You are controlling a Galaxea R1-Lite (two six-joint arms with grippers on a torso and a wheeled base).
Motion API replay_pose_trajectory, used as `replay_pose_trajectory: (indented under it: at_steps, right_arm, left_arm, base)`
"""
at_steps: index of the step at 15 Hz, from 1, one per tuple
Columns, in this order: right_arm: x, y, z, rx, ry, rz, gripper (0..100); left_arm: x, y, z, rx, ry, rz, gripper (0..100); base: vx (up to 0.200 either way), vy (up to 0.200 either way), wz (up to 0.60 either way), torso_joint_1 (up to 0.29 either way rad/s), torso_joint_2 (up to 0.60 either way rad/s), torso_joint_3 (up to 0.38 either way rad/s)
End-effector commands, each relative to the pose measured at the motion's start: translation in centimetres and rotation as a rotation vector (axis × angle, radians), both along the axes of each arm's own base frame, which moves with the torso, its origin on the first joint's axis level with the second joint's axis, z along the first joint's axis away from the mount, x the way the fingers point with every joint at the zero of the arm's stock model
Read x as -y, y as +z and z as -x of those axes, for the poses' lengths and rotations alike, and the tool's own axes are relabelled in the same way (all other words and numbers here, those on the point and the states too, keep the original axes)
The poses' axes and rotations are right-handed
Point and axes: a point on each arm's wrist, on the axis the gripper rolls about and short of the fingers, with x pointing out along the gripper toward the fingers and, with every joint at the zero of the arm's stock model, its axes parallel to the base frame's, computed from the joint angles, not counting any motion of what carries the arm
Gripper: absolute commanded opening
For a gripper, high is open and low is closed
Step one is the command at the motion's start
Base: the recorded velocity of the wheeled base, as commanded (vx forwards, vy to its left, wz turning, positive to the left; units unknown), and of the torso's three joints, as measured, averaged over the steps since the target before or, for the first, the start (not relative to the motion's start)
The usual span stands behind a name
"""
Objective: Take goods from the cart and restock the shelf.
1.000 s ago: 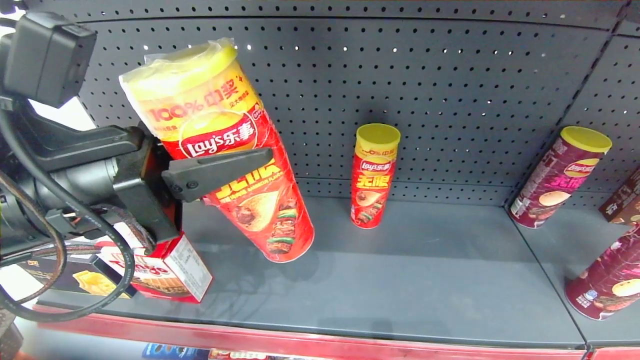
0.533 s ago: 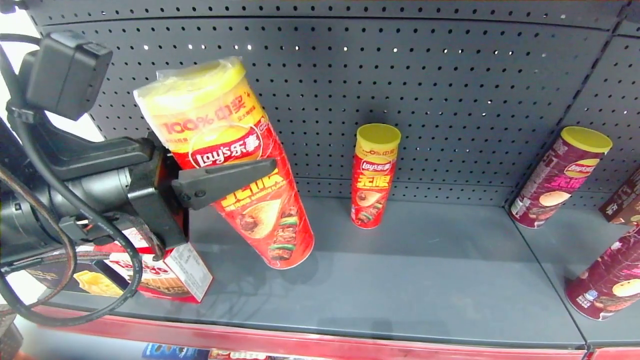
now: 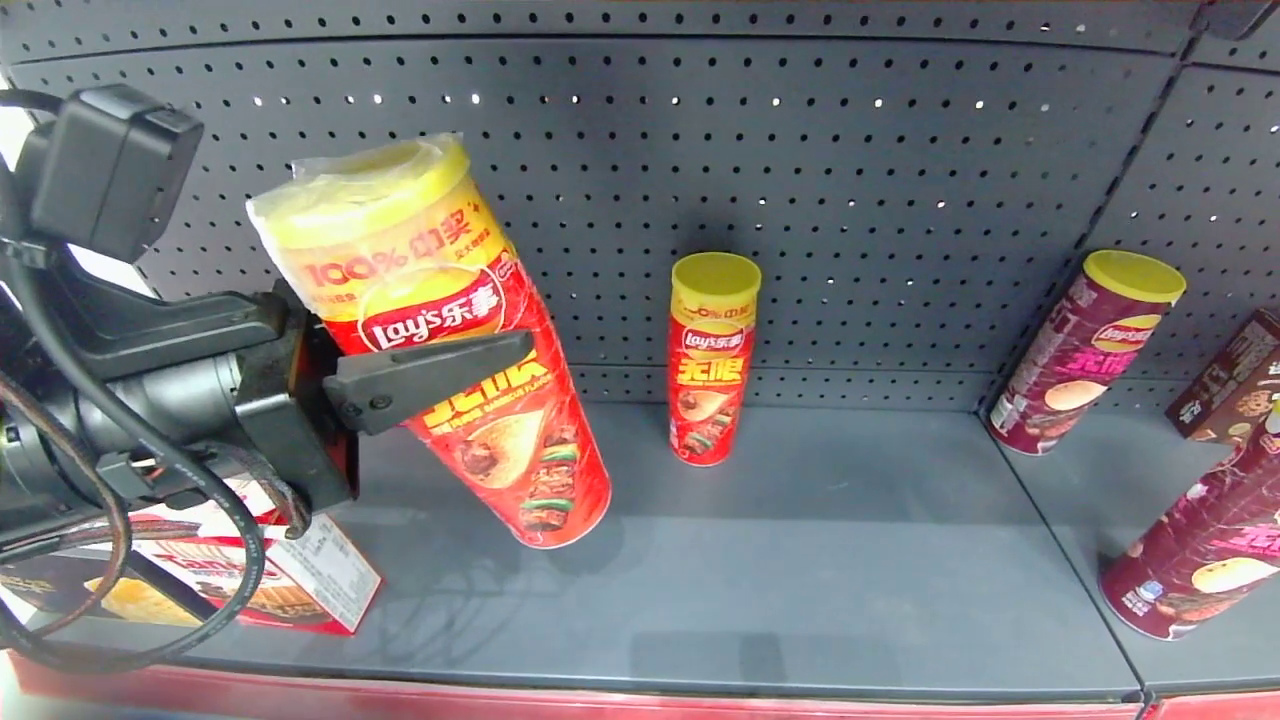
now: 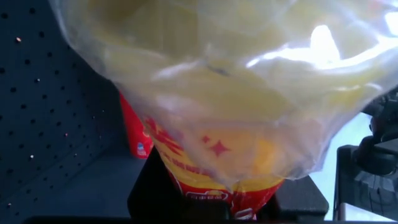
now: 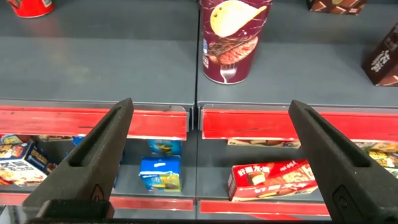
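Now: left gripper (image 3: 470,345) grips a red chip can (image 3: 440,330) over the shelf (image 3: 800,580); right gripper (image 5: 211,155) gapes

The left gripper is clamped on the red chip can. One dark finger (image 3: 430,372) lies across the can's front at about mid-height, and the other is hidden behind it. The can leans, with its yellow lid and loose clear wrap up by the wrist camera. Its base sits down past the fingertip, low over the grey shelf; whether it touches the deck cannot be told. In the left wrist view the wrapped top (image 4: 230,93) sits close before the lens.

Beyond the fingertips, to the right and farther back, a second red can (image 3: 712,360) stands upright against the pegboard (image 3: 850,150), well apart from the held one. Below the gripper's wrist a red-and-white box (image 3: 320,585) lies flat near the shelf's front edge. A dark box (image 3: 60,600) lies just beside it, on the side away from the fingertips. Far to the right of the gripper are a rear purple can (image 3: 1085,350), a brown box (image 3: 1225,385) and a front purple can (image 3: 1200,550).

The right gripper is spread wide with nothing between its fingers. Ahead of it runs the shelf's red front rail (image 5: 249,124). The front purple can (image 5: 230,37) stands on the deck beyond that rail, in line with the gap. On the tier under the rail lie a blue packet (image 5: 160,174) and a red box (image 5: 273,177).
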Motion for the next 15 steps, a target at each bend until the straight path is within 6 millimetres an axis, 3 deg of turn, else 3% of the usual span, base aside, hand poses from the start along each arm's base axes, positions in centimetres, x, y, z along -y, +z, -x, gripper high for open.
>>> replay_pose_trajectory:
  at_steps: [1,6,7,8,9,11,13,15]
  right_arm:
    - [0.0,0.0,0.0,-0.001,0.0,0.001,100]
    - [0.0,0.5,-0.1,-0.012,0.028,0.007,100]
    - [-0.1,5.4,0.6,0.078,0.072,-0.045,100]
    - [-0.2,9.8,-0.9,0.034,0.112,-0.102,100]
    - [-0.2,11.5,-1.2,0.049,0.155,-0.074,100]
    - [-0.5,12.8,-1.9,0.045,0.294,0.058,100]
    - [-0.6,13.1,-2.5,0.026,0.345,0.061,100]
    - [-1.1,13.7,-4.4,-0.033,0.517,0.06,100]
  left_arm:
    - [-0.2,0.2,0.2,0.01,0.006,0.004,0]
    - [-0.5,0.4,0.9,0.012,0.006,0.009,0]
    - [-0.5,0.2,0.9,0.008,0.008,0.007,0]
    - [-0.5,0.4,0.9,0.007,0.007,0.012,0]
    - [-0.5,0.1,0.9,-0.009,0.006,0.015,0]
    - [-0.5,-0.2,1.0,-0.02,0.006,0.011,0]
    - [-0.5,-0.2,1.0,-0.02,0.006,0.011,0]
    - [-0.5,-0.1,0.8,-0.021,0.02,0.013,0]
  base:
    - [0.0,0.0,0.0,0.0,0.0,0.0]
    - [0.0,0.0,0.0,0.0,0.0,0.0]
    - [0.0,0.0,0.0,0.0,0.0,0.0]
    - [0.0,0.0,0.0,0.0,0.0,0.0]
    - [0.0,0.0,0.0,0.0,0.0,0.0]
    - [0.0,0.0,0.0,0.0,0.0,0.0]
    - [0.0,0.0,0.0,0.0,0.0,0.0]
    - [0.0,0.0,0.0,0.0,0.0,0.0]
